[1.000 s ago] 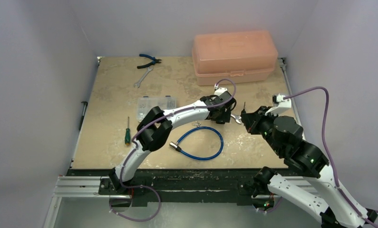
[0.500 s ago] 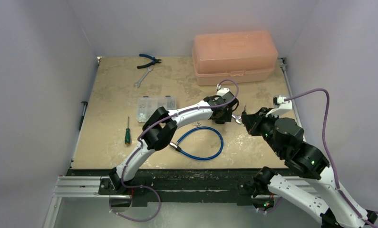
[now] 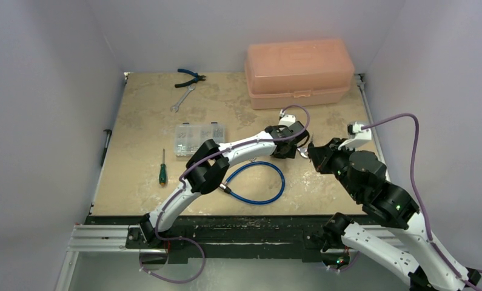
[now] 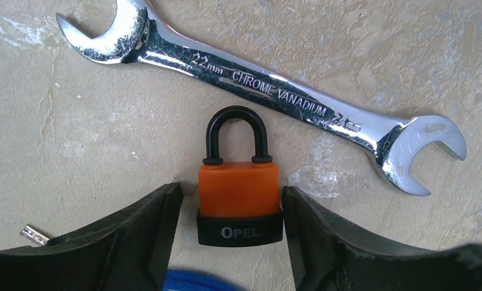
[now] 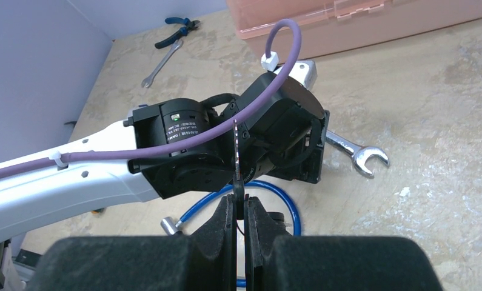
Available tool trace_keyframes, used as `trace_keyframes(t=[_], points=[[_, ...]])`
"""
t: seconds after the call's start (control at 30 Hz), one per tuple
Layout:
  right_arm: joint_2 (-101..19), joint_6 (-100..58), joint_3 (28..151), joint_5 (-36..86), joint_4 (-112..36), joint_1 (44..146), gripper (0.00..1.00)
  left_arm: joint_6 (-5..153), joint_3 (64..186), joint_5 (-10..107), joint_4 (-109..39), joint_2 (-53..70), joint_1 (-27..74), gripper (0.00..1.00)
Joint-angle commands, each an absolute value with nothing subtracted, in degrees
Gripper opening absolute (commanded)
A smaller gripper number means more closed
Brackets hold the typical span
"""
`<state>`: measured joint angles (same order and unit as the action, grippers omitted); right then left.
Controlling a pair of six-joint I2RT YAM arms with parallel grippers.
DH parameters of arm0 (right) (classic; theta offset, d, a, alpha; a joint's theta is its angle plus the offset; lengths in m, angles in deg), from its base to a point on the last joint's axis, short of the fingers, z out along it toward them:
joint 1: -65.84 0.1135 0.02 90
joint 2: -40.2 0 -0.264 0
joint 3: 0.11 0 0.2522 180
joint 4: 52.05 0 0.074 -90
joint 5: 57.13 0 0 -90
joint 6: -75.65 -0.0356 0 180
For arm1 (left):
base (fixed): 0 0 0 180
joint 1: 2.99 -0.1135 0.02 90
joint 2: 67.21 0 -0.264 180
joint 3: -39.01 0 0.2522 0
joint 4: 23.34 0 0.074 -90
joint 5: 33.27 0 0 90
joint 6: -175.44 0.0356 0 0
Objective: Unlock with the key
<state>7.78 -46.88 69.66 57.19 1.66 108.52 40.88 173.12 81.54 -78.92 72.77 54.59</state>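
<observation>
The right gripper (image 5: 241, 204) is clenched on the key (image 5: 235, 151): its matte black pads pinch the dark plastic head, and the thin, toothed metal blade stands upright, edge-on to the right wrist camera, held in the air above the table. The left gripper (image 4: 231, 193) is released, its two blunt black fingers (image 4: 147, 233) set down either side of the orange padlock (image 4: 238, 194). The right finger is almost against the body and a sliver of table shows on the left. Only the left wrist view gives the lock in detail: a smooth orange plastic shell, a black base band lettered OPEL, and a black-coated arched shackle seated in both holes. Just beyond the shackle lies a polished open-ended spanner (image 4: 268, 103) stamped 22 mm CHROME VANADIUM, slanted across the frame. A small silver metal tip (image 4: 33, 235) pokes out by the left finger, and a glossy blue cable (image 4: 190, 282) curves below. The overhead view hides the padlock under the left wrist, but shows the mottled beige tabletop (image 3: 141, 121), the whole blue loop, a translucent peach toolbox (image 3: 299, 73), a clear compartment case (image 3: 200, 136), a green-handled screwdriver (image 3: 162, 170), blue-handled pliers (image 3: 190, 76) and a small wrench (image 3: 182, 98).
</observation>
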Motion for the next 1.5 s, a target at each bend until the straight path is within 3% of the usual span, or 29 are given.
trace_keyframes(t=[0.0, 0.13, 0.3, 0.5, 0.57, 0.6, 0.87, 1.27, 1.47], points=[[8.6, -47.1, 70.1, 57.0, 2.2, 108.4, 0.00, 38.8, 172.9, 82.6, -80.8, 73.1, 55.1, 0.68], [8.7, -47.4, 70.0, 57.0, 2.3, 108.4, 0.00, 38.9, 171.1, 81.6, -78.9, 72.5, 55.5, 0.69], [8.7, -47.4, 70.1, 57.0, 2.5, 108.4, 0.00, 39.3, 170.3, 80.9, -77.1, 72.8, 55.5, 0.55], [8.6, -47.6, 70.0, 57.5, 2.8, 108.4, 0.00, 39.1, 169.7, 79.4, -75.6, 72.9, 55.4, 0.28], [8.6, -47.7, 69.9, 57.5, 2.7, 108.4, 0.00, 38.8, 168.3, 79.0, -74.6, 71.9, 55.3, 0.13], [8.6, -47.8, 69.8, 57.6, 2.7, 108.4, 0.00, 38.6, 167.0, 78.9, -73.6, 71.0, 55.2, 0.01], [9.4, -48.8, 70.2, 57.2, 1.8, 108.3, 0.00, 35.9, 148.3, 78.4, -55.4, 55.2, 53.7, 0.00], [8.6, -49.3, 70.2, 54.3, -1.5, 108.4, 0.00, 30.2, 133.4, 76.7, -45.5, 37.1, 50.0, 0.00], [5.3, -51.4, 68.6, 51.3, -4.9, 108.4, 0.00, 31.8, 126.5, 75.9, -47.8, 27.1, 48.2, 0.00]])
